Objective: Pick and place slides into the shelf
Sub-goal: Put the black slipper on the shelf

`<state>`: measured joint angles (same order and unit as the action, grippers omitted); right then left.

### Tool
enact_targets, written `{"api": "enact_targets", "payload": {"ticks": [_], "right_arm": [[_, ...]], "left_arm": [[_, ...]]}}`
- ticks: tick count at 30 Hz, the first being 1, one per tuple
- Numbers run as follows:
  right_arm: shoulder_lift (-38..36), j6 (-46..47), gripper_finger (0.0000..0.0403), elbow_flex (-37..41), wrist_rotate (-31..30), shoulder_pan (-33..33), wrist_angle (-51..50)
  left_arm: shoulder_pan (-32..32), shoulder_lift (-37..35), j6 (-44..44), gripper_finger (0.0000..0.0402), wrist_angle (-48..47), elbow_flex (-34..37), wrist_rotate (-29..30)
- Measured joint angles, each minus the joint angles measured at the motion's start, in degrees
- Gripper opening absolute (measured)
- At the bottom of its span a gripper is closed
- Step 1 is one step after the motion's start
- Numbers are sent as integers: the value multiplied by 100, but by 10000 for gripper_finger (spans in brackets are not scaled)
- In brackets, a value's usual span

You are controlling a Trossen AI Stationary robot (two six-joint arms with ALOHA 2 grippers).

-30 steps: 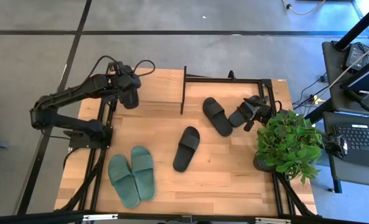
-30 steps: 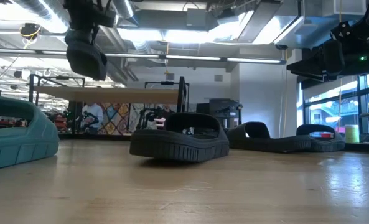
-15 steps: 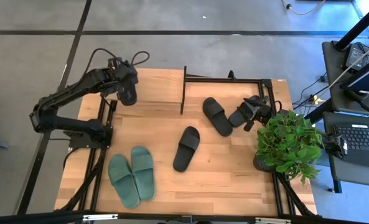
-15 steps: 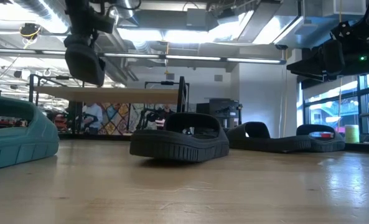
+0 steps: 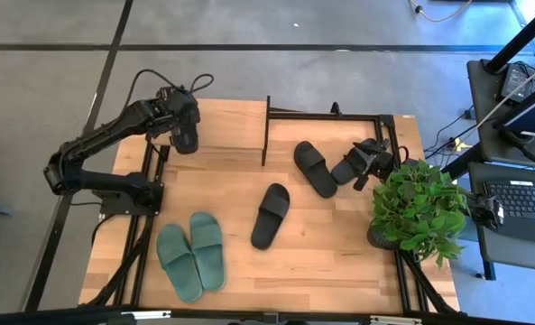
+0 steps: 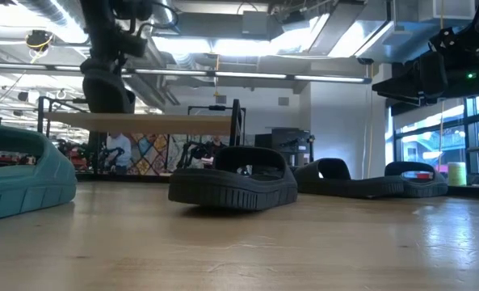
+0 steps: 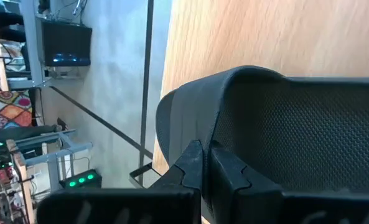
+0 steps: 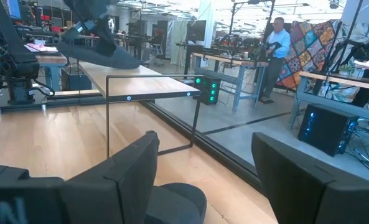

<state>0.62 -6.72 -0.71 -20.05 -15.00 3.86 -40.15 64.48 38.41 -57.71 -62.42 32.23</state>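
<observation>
Left hand [image 5: 186,135], clamped on a black slide [image 7: 284,130], hovers over the shelf [image 5: 231,135] top at 11 o'clock; three black slides [image 5: 271,215] and two green slides [image 5: 191,256] await on the bench [image 5: 321,262].

Evenly and brightly lit from ceiling strip lights [image 6: 247,44], with only soft, short shadows on the tabletop [image 5: 321,244]. In the low view, washed-out glare at the windows [image 6: 433,129], and soft focus on the tabletop's near edge.
</observation>
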Motion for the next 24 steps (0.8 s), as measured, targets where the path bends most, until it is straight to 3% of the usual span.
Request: {"api": "enact_targets", "payload": {"ticks": [10, 24], "right_arm": [[0, 8, 257, 0, 2, 0, -4], [0, 20, 257, 0, 2, 0, -7]], "left_arm": [[-158, -3, 613, 2, 15, 251, 2], [-160, 1, 383, 47, 163, 259, 20]]}}
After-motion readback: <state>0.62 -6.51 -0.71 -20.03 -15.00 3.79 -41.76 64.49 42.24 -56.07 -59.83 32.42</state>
